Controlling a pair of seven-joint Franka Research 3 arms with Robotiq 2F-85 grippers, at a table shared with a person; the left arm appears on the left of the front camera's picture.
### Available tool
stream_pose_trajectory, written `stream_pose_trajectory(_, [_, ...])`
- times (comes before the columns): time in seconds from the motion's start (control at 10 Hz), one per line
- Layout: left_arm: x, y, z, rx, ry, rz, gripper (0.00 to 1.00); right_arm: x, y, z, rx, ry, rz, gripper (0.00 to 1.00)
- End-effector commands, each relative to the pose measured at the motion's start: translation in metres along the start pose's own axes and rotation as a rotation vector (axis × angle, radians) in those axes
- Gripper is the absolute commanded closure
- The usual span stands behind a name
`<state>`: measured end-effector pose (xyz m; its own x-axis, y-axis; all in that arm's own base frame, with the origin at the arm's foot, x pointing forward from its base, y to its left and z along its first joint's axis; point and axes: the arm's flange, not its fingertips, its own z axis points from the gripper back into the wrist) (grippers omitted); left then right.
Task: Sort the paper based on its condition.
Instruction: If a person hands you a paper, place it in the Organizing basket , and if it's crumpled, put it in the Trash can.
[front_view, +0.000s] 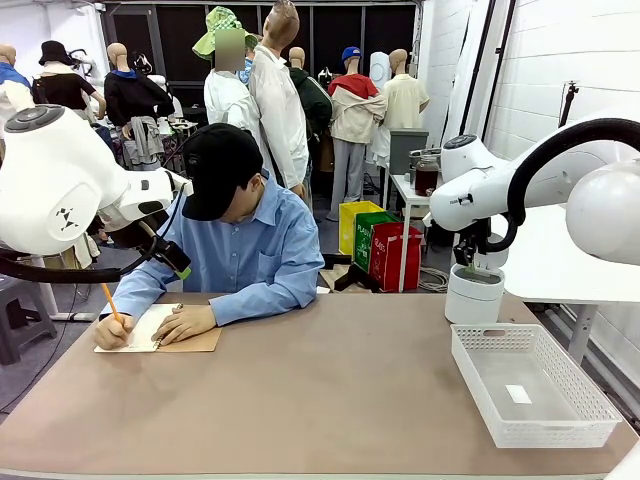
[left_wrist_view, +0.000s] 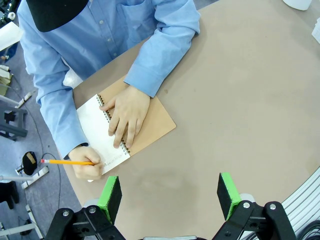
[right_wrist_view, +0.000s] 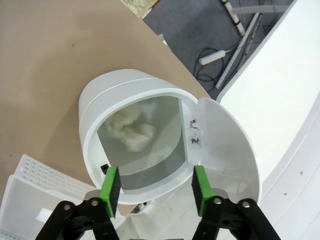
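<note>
One crumpled wad of paper (right_wrist_view: 132, 131) down inside bin (right_wrist_view: 100, 95), 11 o'clock of right gripper (right_wrist_view: 156, 187): parked over open mouth, jaws wide, nothing held, likely discard spot for ruined sheets. Left gripper (left_wrist_view: 170, 192) wide, empty, poised 5 o'clock of notebook (left_wrist_view: 157, 122), probably awaiting page from person's hand (left_wrist_view: 126, 112).

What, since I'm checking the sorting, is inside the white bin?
A crumpled wad of white paper lies in the white bin, whose lid stands open. Whatever is beneath the wad, or under the near rim, is hidden.
</note>
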<state>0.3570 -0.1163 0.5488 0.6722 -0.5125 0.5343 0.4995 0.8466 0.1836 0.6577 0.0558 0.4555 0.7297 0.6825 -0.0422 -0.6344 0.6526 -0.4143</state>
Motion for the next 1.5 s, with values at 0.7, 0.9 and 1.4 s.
stream_pose_trajectory(0.7, [0.0,0.0,0.0,-0.002,-0.001,0.002,0.0,0.021,0.015,0.031,0.024,0.126,-0.001,0.0])
stream_pose_trajectory(0.9, [0.0,0.0,0.0,-0.002,-0.001,0.002,0.0,0.002,0.006,0.016,0.012,0.036,-0.006,0.0])
stream_pose_trajectory(1.4, [0.0,0.0,0.0,-0.002,-0.001,0.002,0.0,0.002,0.006,0.016,0.012,0.036,-0.006,0.0])
